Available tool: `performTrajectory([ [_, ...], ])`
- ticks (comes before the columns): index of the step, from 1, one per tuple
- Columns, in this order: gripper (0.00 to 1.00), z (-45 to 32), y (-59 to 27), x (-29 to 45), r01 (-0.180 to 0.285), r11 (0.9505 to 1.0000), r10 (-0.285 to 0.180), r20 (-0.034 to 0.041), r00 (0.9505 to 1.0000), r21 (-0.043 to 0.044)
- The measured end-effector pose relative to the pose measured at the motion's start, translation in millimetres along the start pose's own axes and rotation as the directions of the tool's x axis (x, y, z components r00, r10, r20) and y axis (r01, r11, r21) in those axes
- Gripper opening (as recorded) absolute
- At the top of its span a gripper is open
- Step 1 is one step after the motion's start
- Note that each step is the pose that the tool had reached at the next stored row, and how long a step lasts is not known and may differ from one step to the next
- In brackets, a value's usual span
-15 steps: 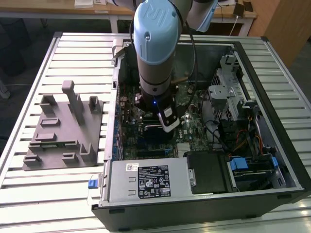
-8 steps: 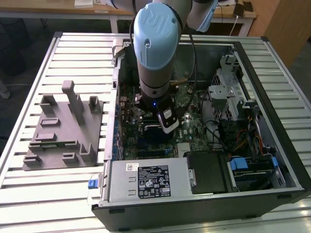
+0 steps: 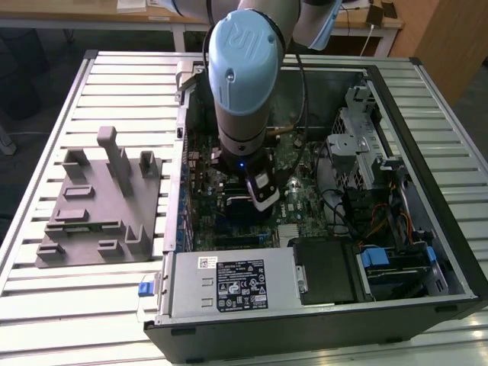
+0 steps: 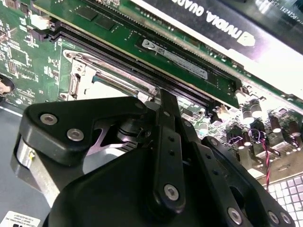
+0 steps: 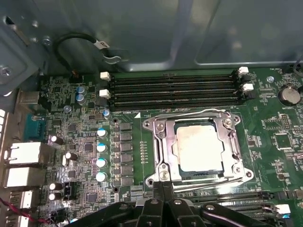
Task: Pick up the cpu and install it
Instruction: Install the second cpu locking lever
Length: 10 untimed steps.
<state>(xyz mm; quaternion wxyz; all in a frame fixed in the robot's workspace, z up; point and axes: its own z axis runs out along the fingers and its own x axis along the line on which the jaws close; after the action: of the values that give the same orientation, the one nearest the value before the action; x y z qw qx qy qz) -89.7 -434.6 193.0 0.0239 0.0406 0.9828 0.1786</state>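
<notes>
In the first wrist view the cpu [image 5: 199, 147] is sitting inside the socket frame [image 5: 159, 142], centre-right of the frame. The pincer [image 5: 162, 191] is hovering at the lower edge, fingers pressed together, gripping nothing.

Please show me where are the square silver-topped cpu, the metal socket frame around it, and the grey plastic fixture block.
Square silver-topped cpu [image 5: 199, 146], first wrist view, middle of its pale lid.
Metal socket frame [image 5: 160, 149], first wrist view, one side bar.
Grey plastic fixture block [image 3: 95, 210], exterior view, flat base.
</notes>
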Motion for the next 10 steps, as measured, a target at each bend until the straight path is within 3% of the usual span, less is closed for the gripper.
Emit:
performTrajectory([
  [5,0.11,2.2,-1.1,2.2,0.000,1.0000,0.000,-0.0003,1.0000,-0.0037],
  [10,0.11,3.8,-1.7,3.4,-0.001,0.9999,0.001,-0.0012,1.0000,-0.0151],
])
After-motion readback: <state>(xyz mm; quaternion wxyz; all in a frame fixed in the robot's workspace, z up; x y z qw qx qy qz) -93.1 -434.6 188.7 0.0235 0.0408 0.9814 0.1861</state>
